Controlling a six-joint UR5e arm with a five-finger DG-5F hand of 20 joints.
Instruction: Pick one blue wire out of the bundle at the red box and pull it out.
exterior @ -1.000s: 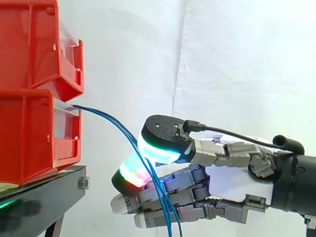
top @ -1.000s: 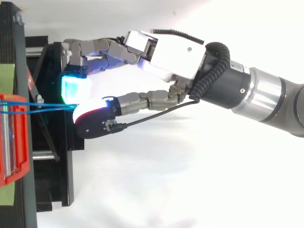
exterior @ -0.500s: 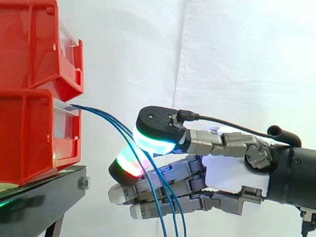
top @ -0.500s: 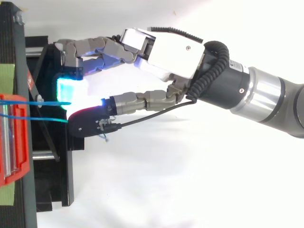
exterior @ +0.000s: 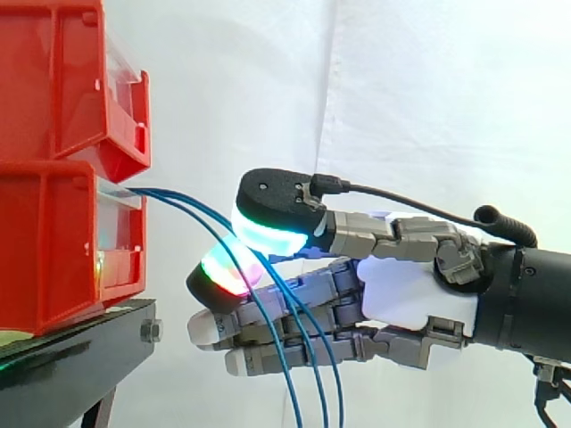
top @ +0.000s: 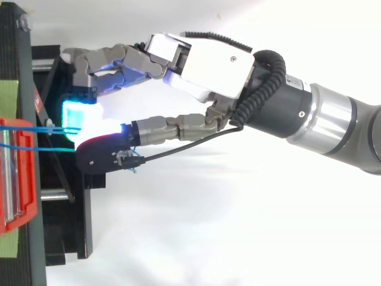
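Three blue wires (exterior: 192,209) leave the clear front of the lower red bin (exterior: 53,250), arc down to the right and spread apart toward the bottom edge. My hand (exterior: 401,294) reaches in from the right with its fingers bent toward the thumb, and it is partly closed. The wires run down through the gap between the thumb pad (exterior: 268,218) above and a red-green glowing fingertip (exterior: 219,272) below, then across the lower fingers. Seen from above, the wires (top: 36,128) stretch from the bin (top: 18,179) to the pads of the hand (top: 202,59), where they are hidden.
A second red bin (exterior: 62,80) is stacked on the lower one. Both stand on a black stand (exterior: 80,357) at the left, with a white curtain (exterior: 428,107) behind. Below and right of the hand there is free room.
The hand has moved left, closer to the bin. The wires, bunched together a second ago, now fan out into three separate strands across the fingers.
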